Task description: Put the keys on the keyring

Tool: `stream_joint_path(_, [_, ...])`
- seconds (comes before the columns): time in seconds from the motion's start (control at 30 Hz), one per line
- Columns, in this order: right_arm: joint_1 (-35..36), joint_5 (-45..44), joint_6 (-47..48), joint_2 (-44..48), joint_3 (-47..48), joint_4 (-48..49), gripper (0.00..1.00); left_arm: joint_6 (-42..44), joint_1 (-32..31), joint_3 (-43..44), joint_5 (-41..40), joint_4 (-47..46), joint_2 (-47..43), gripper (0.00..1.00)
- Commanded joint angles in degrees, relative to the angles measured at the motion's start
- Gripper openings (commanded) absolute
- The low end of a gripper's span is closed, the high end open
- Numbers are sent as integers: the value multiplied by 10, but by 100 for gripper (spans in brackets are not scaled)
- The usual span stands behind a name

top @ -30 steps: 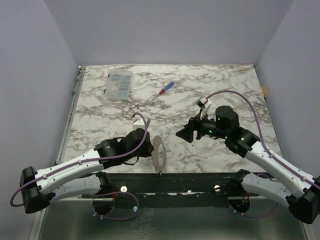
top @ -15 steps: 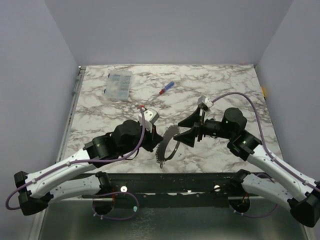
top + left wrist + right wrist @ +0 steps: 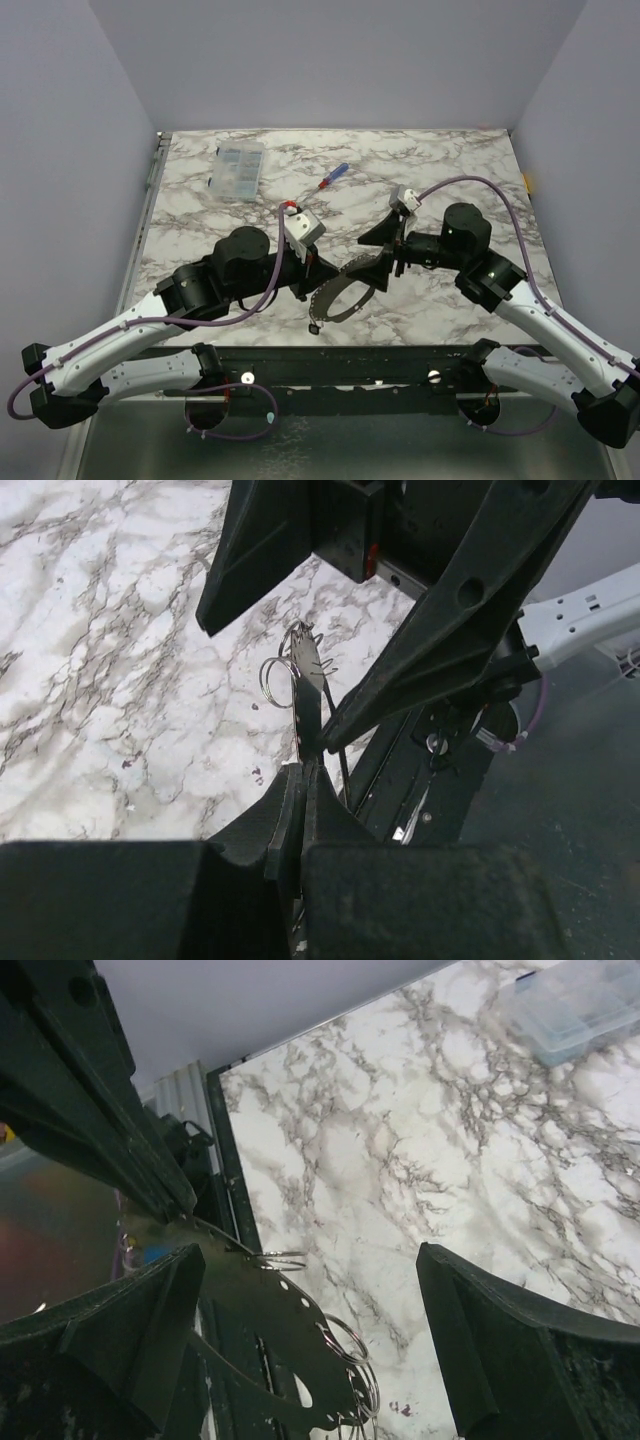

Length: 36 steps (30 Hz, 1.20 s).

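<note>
Left gripper (image 3: 300, 780) clamped edge-on upon the keyring (image 3: 306, 700), held above the table (image 3: 450, 170) near its 6 o'clock edge. Right gripper (image 3: 378, 255) spread wide, empty, straddling the ring's 2 o'clock end. No keys visible. Judged: threading not begun, 2 keys outstanding.

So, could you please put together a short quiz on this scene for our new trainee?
1. True or false: the right end effector is shut on the keyring.
2. Which thing lies nearest the far left corner of the table? A) the clear compartment box B) the red-and-blue screwdriver C) the keyring
3. Fill in: the left end effector is clamped on the ____.
Key: 1 false, it stands open with the keyring between its fingers; 2 A; 3 keyring.
</note>
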State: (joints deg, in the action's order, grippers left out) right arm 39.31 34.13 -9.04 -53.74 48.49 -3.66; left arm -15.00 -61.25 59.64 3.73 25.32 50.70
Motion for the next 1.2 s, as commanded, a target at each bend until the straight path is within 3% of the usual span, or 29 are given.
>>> stream_joint_path(0.0, [2, 79, 35, 8, 9, -50, 100, 13, -1, 26, 47, -17, -2, 0])
stream_joint_path(0.1, [2, 122, 45, 6, 12, -62, 99, 12, -1, 31, 59, -17, 3, 0])
stream_joint_path(0.17, [2, 148, 49, 4, 14, -67, 91, 12, -1, 35, 62, -17, 5, 0])
stream_joint_path(0.37, [2, 202, 52, -9, 17, -67, 6, 9, -1, 42, 73, -19, 2, 0])
stream_joint_path(0.4, [2, 208, 52, -11, 17, -66, 1, 8, -1, 43, 77, -19, 2, 0])
stream_joint_path(1.1, [0, 361, 7, -13, 68, -59, 2, 49, -1, 78, 238, -27, -28, 0])
stream_joint_path(1.13, [0, 349, 19, -15, 76, -88, 15, 46, -1, 74, 243, -39, -28, 0])
stream_joint_path(1.17, [0, 336, 30, -16, 81, -106, 42, 42, -1, 70, 245, -55, -29, 0])
